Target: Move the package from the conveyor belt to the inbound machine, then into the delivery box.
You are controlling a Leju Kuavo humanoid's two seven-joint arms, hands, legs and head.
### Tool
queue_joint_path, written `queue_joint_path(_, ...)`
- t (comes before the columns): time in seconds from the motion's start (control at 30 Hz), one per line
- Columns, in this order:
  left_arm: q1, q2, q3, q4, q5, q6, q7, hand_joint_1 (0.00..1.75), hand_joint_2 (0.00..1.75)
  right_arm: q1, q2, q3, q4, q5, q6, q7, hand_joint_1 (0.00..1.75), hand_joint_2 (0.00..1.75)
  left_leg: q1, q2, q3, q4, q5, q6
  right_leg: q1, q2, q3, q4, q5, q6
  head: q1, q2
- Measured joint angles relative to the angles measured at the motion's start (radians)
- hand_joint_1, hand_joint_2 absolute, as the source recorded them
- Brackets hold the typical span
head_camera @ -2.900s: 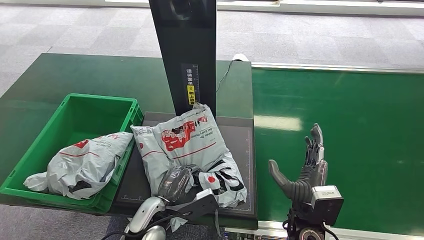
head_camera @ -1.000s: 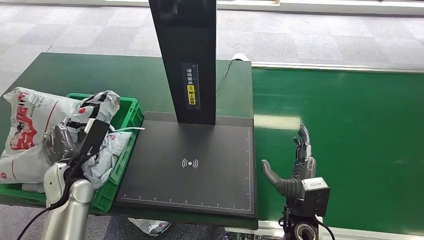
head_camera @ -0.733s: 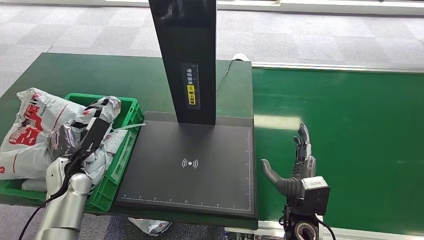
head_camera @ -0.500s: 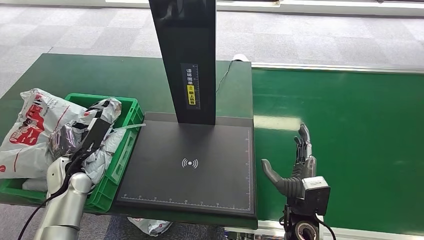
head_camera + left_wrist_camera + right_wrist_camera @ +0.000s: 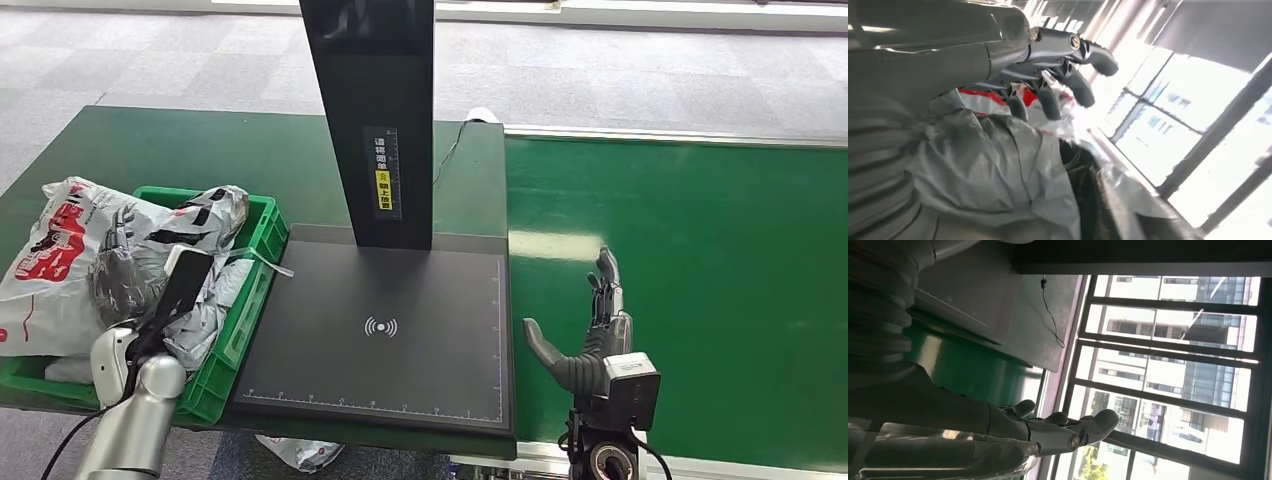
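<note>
The grey and red mailer package (image 5: 65, 255) lies across the left side of the green delivery box (image 5: 262, 240), on top of another grey package (image 5: 218, 305). My left hand (image 5: 135, 275) is at the package's near side; in the left wrist view its fingers (image 5: 1048, 75) stretch out, spread, just above the crinkled grey package (image 5: 998, 165) without gripping it. My right hand (image 5: 598, 335) hovers open, thumb out, over the near edge of the green conveyor belt (image 5: 700, 250), with nothing in it. The black inbound machine plate (image 5: 385, 330) is bare.
The machine's black pillar (image 5: 370, 110) rises behind the plate. A cable (image 5: 450, 150) runs over the green table beside it. Another package (image 5: 295, 452) lies on the floor below the table's front edge.
The package went from the machine plate to the delivery box in my left hand. In the last half second it settled lower and the hand's fingers came off it. The right hand stayed.
</note>
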Motion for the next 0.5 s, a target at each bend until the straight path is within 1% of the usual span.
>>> queue_joint_path(0.07,0.029,-0.009,-0.027,-0.045,0.022,0.024,-0.031,0.0,1.75,0.0,0.0,0.002,0.002,-0.002,0.0,0.0,0.0,1.75,0.0,0.0,-0.001,0.0,0.0,0.0,0.0,0.0,0.0,0.0,0.0,0.0,0.0,0.0)
queue_joint_path(0.27,0.081,-0.022,-0.064,-0.105,0.035,0.036,-0.039,0.0,1.75,0.0,0.0,0.006,0.007,-0.004,0.0,0.0,0.0,1.75,0.0,0.0,-0.001,0.0,0.0,0.0,0.0,0.0,-0.001,0.0,0.0,0.0,0.0,0.0)
queue_joint_path(0.33,0.089,-0.024,-0.071,-0.113,0.056,0.037,-0.055,0.0,1.75,0.0,0.0,0.006,0.008,-0.005,0.0,0.0,0.0,1.75,0.0,0.0,-0.001,0.0,0.0,0.0,0.0,0.0,-0.001,0.0,0.0,0.0,0.0,0.0)
queue_joint_path(0.43,0.11,-0.033,-0.094,-0.139,0.142,0.034,-0.133,0.0,1.75,-0.003,0.0,0.01,0.012,-0.007,-0.001,-0.001,0.0,1.75,0.0,0.0,-0.001,0.0,0.0,0.0,0.0,0.0,-0.002,0.0,0.0,0.0,0.0,0.0)
queue_joint_path(0.5,0.138,-0.052,-0.128,-0.172,0.235,0.018,-0.197,0.0,1.75,-0.009,-0.001,0.017,0.017,-0.009,-0.004,-0.003,0.0,1.75,0.0,0.0,-0.002,0.0,0.0,0.0,0.0,0.0,-0.002,0.0,0.0,0.0,0.0,0.0)
